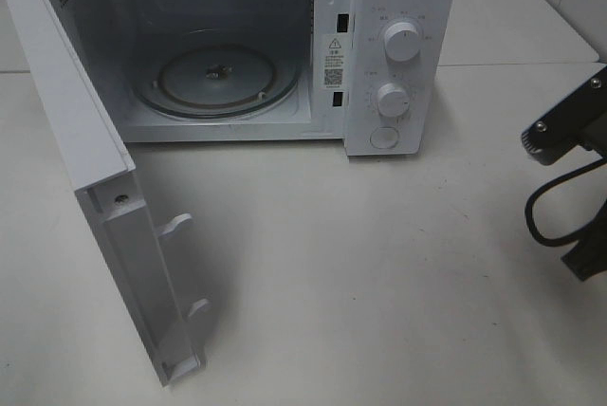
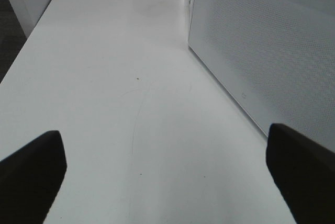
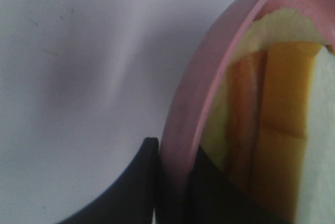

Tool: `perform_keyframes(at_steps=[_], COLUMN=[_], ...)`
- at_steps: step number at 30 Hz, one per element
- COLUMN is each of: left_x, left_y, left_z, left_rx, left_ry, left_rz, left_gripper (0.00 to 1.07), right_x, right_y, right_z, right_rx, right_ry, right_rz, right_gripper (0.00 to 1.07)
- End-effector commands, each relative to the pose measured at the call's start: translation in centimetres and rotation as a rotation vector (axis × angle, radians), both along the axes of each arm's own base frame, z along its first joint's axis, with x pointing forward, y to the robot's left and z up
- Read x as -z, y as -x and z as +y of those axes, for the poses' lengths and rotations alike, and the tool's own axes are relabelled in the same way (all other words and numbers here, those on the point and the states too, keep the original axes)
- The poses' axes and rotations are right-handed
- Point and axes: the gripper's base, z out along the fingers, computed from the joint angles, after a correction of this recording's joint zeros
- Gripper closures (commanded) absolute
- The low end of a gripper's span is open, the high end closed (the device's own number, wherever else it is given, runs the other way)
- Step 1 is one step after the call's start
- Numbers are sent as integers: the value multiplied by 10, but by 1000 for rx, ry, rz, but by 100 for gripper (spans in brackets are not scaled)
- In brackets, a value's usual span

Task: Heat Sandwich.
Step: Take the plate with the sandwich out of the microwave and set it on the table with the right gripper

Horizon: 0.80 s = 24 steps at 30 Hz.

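Note:
In the right wrist view, the sandwich lies on a round pink plate, showing golden-tan crust and pale bread. My right gripper is shut on the plate's rim, one dark finger outside and the other inside. Sandwich and plate lie outside the exterior high view, where only part of the right arm shows at the right edge. My left gripper is open over bare table, with nothing between its fingers.
The white microwave stands at the back with its door swung wide open to the left. A bare glass turntable sits inside. The door's perforated outer face is close beside the left gripper.

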Motion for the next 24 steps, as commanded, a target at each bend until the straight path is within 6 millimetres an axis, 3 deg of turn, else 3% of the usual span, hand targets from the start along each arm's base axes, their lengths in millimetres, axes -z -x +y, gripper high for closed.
perform_keyframes(at_steps=[1, 14, 24], left_x=[0, 0, 0], left_y=[2, 2, 2], left_z=[0, 0, 0], left_rx=[-2, -2, -2], left_ry=[-2, -2, -2], left_rz=[-29, -29, -29], left_gripper=[8, 8, 8], right_x=[-5, 6, 31], right_y=[-9, -23, -33], right_z=[2, 10, 17], right_rx=[64, 191, 216], right_ry=[46, 72, 106], right_rz=[-42, -57, -41], right_gripper=[107, 107, 107])
